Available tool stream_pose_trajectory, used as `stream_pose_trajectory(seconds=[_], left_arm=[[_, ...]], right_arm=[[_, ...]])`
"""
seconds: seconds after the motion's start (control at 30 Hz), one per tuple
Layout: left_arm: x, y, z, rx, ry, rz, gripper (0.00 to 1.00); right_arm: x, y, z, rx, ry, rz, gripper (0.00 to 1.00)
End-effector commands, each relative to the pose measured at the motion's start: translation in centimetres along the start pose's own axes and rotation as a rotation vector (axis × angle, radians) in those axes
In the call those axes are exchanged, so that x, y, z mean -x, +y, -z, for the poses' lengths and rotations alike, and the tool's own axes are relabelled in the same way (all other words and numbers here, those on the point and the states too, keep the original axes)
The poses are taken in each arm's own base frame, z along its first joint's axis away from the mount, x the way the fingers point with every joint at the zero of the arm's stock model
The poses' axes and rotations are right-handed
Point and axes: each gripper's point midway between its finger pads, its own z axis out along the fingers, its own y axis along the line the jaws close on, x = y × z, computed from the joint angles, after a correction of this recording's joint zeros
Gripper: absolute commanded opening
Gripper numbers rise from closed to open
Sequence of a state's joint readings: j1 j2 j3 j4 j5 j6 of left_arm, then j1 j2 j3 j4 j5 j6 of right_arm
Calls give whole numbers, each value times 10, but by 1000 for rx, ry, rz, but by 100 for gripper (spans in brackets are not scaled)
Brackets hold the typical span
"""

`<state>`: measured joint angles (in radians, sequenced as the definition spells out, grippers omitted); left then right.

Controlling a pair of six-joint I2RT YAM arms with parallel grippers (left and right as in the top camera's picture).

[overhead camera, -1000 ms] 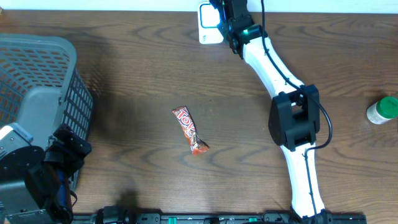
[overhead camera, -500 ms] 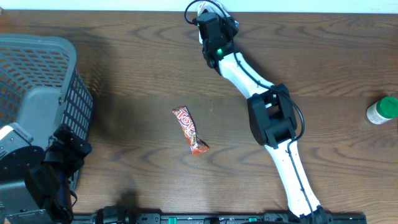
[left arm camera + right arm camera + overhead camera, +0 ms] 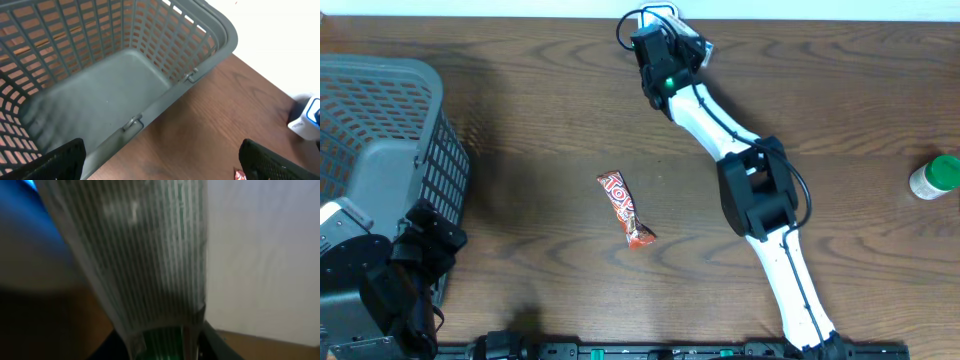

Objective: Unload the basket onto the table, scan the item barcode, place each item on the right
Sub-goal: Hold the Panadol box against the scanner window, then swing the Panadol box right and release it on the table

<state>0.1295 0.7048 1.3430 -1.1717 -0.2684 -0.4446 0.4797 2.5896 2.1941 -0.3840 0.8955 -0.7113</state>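
At the far left of the table stands a grey mesh basket. Its side wall rises tall beside the left arm, which sits in the near-left corner. The left wrist view looks down into the basket, and its grey floor is bare there. The left gripper hangs beside the basket's wall with its two dark fingers spread wide apart and nothing between them.

Near the middle of the table lies the candy bar, flat on the wood. It is a red and orange wrapper with white lettering, set on a slant so that one end points toward the far left and the other toward the near right. It lies well apart from the basket and from both grippers, and nothing touches it. Its far tip just shows at the bottom edge of the left wrist view.

Right of the bar, the right arm reaches from the near edge diagonally up to the far edge of the table. There the right gripper is clamped on a thin white and green packet at the scanner, a white block whose corner shows past the dark wrist in the overhead view. The right wrist view is blurred: a pale ribbed surface with green at its base stands between the two fingers, with a blue glow at the upper left. The scanner rests on the table.

At the far right edge stands a bottle with a green cap, well apart from everything else.
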Motion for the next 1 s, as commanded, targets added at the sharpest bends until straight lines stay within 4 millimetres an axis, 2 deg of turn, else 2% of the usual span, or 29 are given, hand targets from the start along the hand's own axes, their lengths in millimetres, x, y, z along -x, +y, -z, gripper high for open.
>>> stream_pose_trajectory(seconds=[0.0, 0.1, 0.17, 0.23, 0.3, 0.37, 0.43, 0.63, 0.73, 0.77, 0.8, 0.87, 0.9, 0.97], left_arm=[[2, 3, 1, 16, -8, -2, 98], [2, 3, 1, 16, -8, -2, 98], [2, 3, 1, 16, -8, -2, 98], [2, 3, 1, 15, -8, -2, 98], [2, 3, 1, 16, -8, -2, 98], [2, 3, 1, 16, -8, -2, 98], [2, 3, 1, 16, -8, -2, 98], [2, 3, 1, 16, -8, -2, 98], [2, 3, 1, 16, -8, -2, 98], [2, 3, 1, 16, -8, -2, 98], [2, 3, 1, 16, -8, -2, 98], [2, 3, 1, 16, -8, -2, 98], [2, 3, 1, 16, -8, -2, 98], [2, 3, 1, 15, -8, -2, 98]], right_arm=[[-22, -65, 18, -33, 55, -221, 1], [-64, -79, 12, -4, 170, -306, 1], [-104, -81, 4, 45, 278, -373, 1], [-135, -74, -5, 137, 361, -404, 1], [-175, -62, -15, 266, 470, -462, 1], [-215, -54, -24, 373, 582, -567, 1], [-246, -50, -32, 442, 664, -661, 1], [-343, -54, -51, 487, 893, -914, 4], [-378, -56, -56, 492, 961, -989, 6], [-387, -57, -57, 496, 975, -1010, 10], [-398, -58, -58, 500, 991, -1034, 21], [-412, -61, -59, 504, 1011, -1067, 52], [-419, -62, -59, 503, 1023, -1079, 56], [-432, -67, -57, 496, 1044, -1097, 70]])
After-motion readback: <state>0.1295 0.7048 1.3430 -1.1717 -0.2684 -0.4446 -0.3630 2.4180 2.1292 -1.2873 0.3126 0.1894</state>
